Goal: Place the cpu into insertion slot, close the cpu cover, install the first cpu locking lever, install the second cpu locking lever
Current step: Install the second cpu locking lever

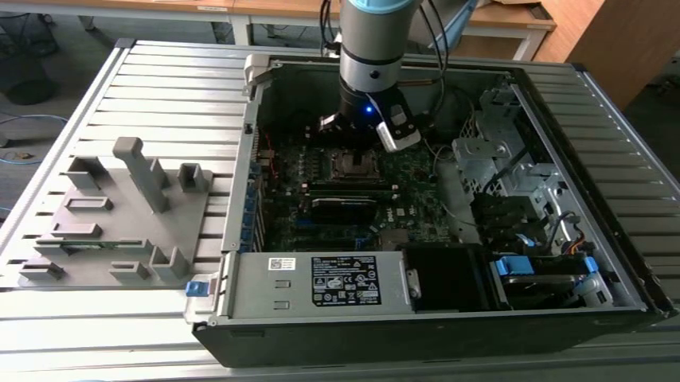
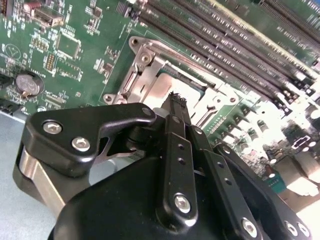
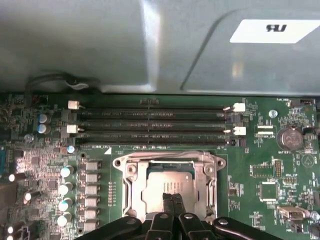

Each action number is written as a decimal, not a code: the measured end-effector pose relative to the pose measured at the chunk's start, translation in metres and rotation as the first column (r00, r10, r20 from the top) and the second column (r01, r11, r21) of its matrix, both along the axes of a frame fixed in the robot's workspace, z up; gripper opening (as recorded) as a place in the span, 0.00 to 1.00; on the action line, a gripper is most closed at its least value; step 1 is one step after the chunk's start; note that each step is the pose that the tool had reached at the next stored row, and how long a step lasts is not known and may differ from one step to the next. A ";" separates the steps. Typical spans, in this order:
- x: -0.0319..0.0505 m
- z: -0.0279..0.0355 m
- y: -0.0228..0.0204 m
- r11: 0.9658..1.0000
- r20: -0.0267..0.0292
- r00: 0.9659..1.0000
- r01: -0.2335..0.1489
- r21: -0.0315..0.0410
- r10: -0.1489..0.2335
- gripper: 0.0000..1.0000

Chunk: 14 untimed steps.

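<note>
Already the cpu (image 3: 170, 182) lies in its slot under the cpu cover (image 3: 131, 186), directly below the gripper (image 3: 173, 198), whose fingers (image 2: 178, 117) are pressed together, empty, just above the chip on the motherboard (image 3: 260, 165).

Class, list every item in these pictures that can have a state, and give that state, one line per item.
Black two-finger gripper: fingers together, tips over the socket.
Small flat grey-brown square cpu: seated in the socket.
Thin silvery metal cpu cover frame: lowered around the cpu.
Black computer case: side panel off, motherboard exposed.
Long black memory slots: one holds a memory stick, the others empty.
</note>
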State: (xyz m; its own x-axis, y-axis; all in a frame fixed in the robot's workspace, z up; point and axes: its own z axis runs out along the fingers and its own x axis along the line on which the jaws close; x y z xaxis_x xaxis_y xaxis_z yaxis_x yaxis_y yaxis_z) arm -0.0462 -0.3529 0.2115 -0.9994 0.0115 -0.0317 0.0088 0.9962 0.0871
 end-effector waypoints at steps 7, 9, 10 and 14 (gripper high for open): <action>0.0000 0.0028 0.0037 0.999 0.000 1.000 0.000 -0.034 0.000 0.11; 0.0001 0.0053 0.0038 0.999 0.000 1.000 0.000 -0.037 0.000 0.11; 0.0000 0.0069 0.0038 0.999 0.000 1.000 0.000 -0.037 0.000 0.11; 0.0000 0.0121 0.0038 0.999 0.000 1.000 0.000 -0.037 0.000 0.11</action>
State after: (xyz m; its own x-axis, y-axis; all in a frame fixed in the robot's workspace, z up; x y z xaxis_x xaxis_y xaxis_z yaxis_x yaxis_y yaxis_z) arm -0.0462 -0.3491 0.2236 -0.9994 0.0104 -0.0321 0.0088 0.9987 0.0497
